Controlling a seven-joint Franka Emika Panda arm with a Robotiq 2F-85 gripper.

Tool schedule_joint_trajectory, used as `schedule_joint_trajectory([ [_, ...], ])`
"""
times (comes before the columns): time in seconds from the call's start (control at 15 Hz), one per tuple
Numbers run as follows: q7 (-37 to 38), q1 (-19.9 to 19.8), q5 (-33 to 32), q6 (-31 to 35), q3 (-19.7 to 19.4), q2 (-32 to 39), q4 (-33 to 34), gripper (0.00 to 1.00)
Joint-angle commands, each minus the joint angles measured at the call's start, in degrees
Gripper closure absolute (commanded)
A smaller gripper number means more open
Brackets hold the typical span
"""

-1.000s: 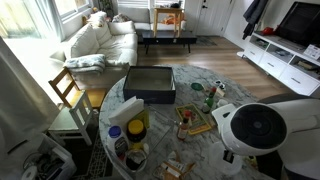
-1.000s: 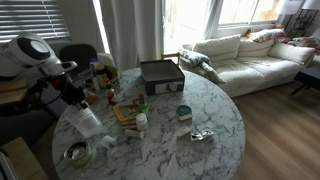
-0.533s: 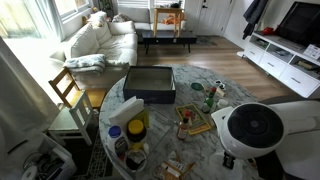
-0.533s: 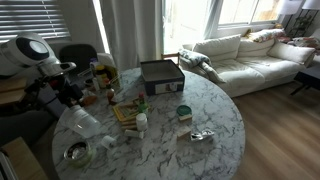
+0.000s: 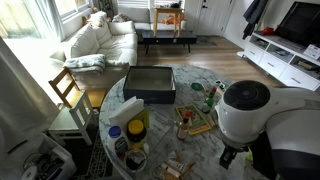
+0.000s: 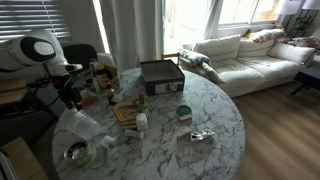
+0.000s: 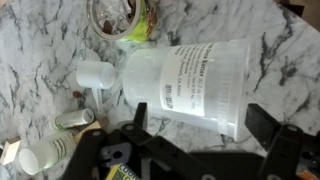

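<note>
A large translucent plastic tub (image 7: 185, 80) with a printed label lies on its side on the marble table (image 7: 40, 50). My gripper (image 7: 200, 125) stands open just over the tub's wide end. Its dark fingers (image 7: 262, 125) sit on either side and clear of the tub. In an exterior view the tub (image 6: 82, 125) lies near the table's edge, below the gripper (image 6: 72, 97). In an exterior view the arm's big white joint (image 5: 245, 108) hides the tub and part of the gripper.
A dark box (image 6: 161, 75) sits at the table's far side. Around the tub are a bowl of scraps (image 7: 120, 15), a small white bottle (image 7: 42, 158), a tin (image 7: 73, 119), a wooden block (image 6: 125, 112), a green lid (image 6: 184, 112) and a foil wrapper (image 6: 201, 135). A wooden chair (image 5: 68, 90) stands at the table.
The jaws have opened wide and let go of the tub, which now rests on the table. The arm has moved a little at the same height.
</note>
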Motion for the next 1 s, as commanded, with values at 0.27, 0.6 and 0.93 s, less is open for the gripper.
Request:
schedule_joint_trajectory([
  [0.27,-11.37,-1.26,21.02,-1.52,-4.07,-1.85,0.67,0.0],
  [0.6,-8.25,-3.01,19.35,-0.99,-4.09,-1.77,1.12,0.0],
  [0.93,-5.34,-3.97,16.3,-1.75,-3.91,-3.0,1.09,0.0],
])
